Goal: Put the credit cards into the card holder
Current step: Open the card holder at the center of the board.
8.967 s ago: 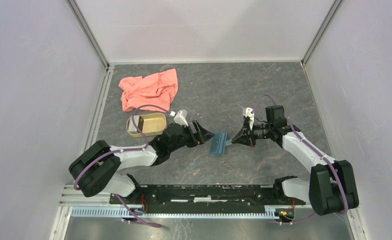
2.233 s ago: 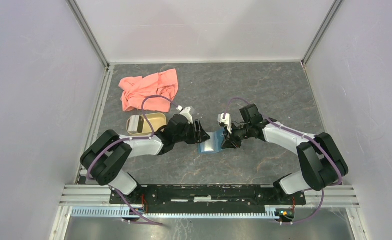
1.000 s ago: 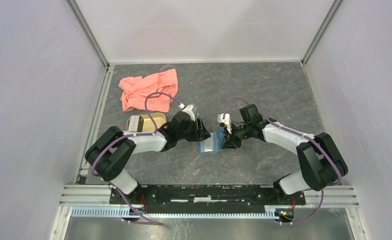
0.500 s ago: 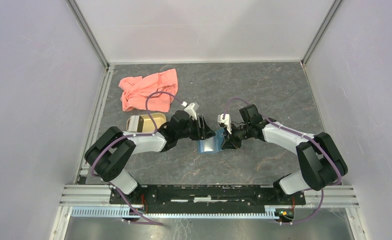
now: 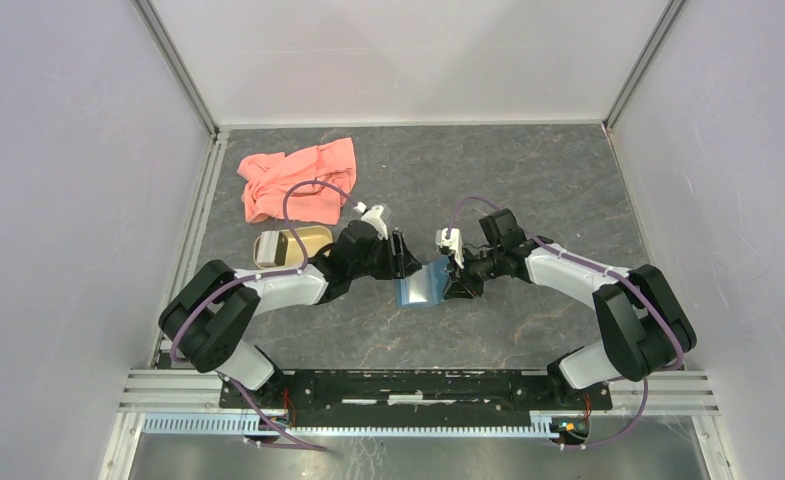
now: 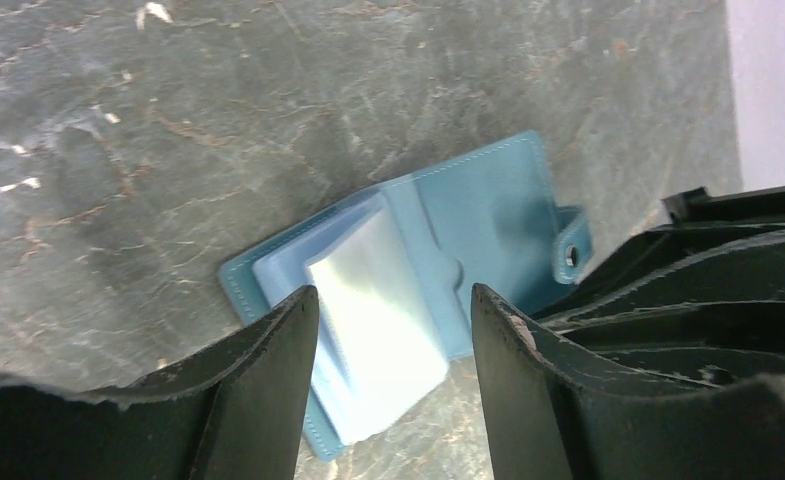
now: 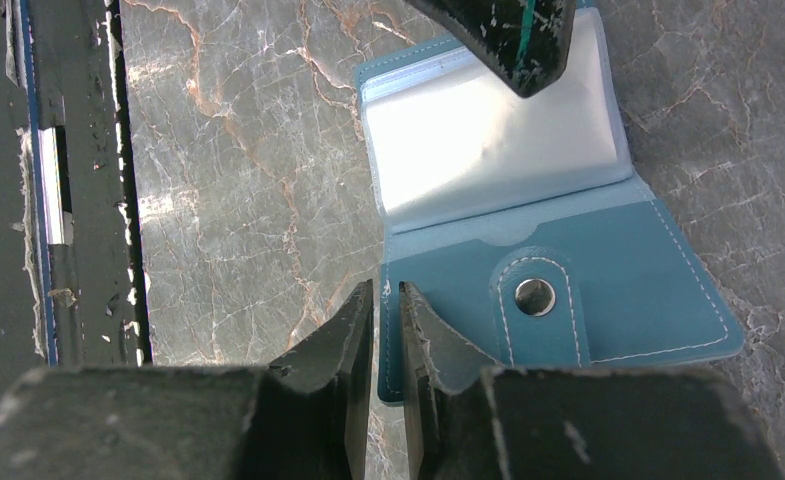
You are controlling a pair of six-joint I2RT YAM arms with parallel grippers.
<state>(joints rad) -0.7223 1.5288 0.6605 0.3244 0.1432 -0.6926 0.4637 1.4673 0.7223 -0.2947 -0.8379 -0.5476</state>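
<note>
Right gripper (image 7: 386, 296) is clenched on the right flap edge of the flat teal-blue stitched card holder (image 7: 628, 290), which is spread open at mid-table on grey marbled stone-look surface (image 7: 248, 150). Rounded snap tab (image 7: 535, 330) with metal stud noted. Glossy pale inner sleeves (image 7: 488, 150) are exposed. Left gripper (image 6: 393, 300) is held released, fingers parted over them.

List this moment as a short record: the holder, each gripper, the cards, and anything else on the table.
card holder: open, pale inner pockets facing up, snap tab visible
left gripper: open, poised over the pale pockets
right gripper: shut on the card holder's edge, on the snap-tab side
credit cards: none I can make out in any view
pink cloth: crumpled, far left
tan dish: beside the left arm, nearer than the cloth
</note>
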